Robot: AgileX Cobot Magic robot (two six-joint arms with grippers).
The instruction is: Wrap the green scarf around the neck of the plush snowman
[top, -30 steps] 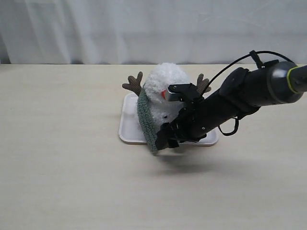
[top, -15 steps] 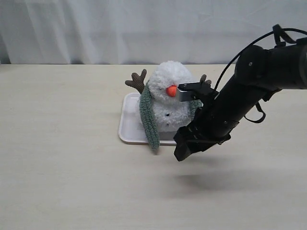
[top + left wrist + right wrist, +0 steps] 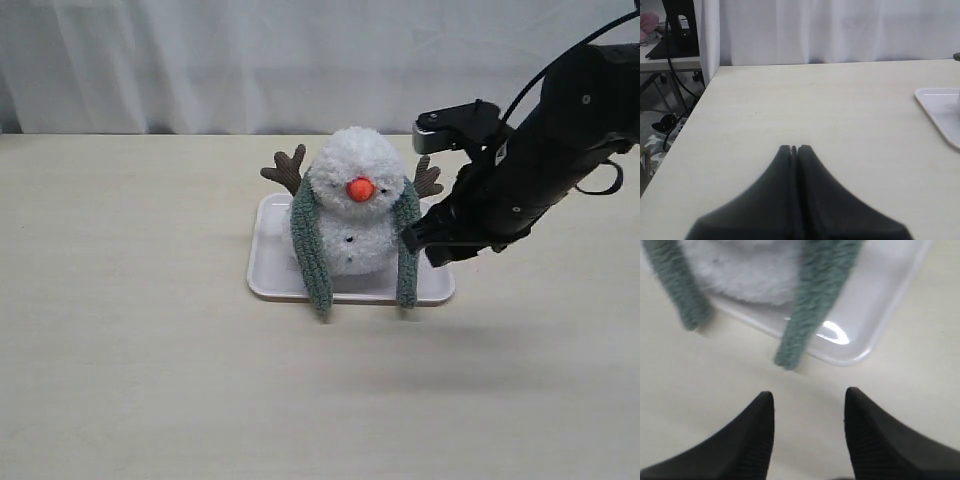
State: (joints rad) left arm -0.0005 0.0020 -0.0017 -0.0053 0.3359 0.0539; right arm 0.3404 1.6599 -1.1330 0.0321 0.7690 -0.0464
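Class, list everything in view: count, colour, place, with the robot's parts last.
plush snowman: one, white, orange nose, brown twig arms, upright on the tray
green scarf: one, grey-green, draped over the snowman, both ends hanging down its front
tray: one, white, mid-table
table: one, pale beige
curtain: one, white, behind the table
right gripper: one, black, open, empty, beside the tray
left gripper: one, black, shut, above bare table
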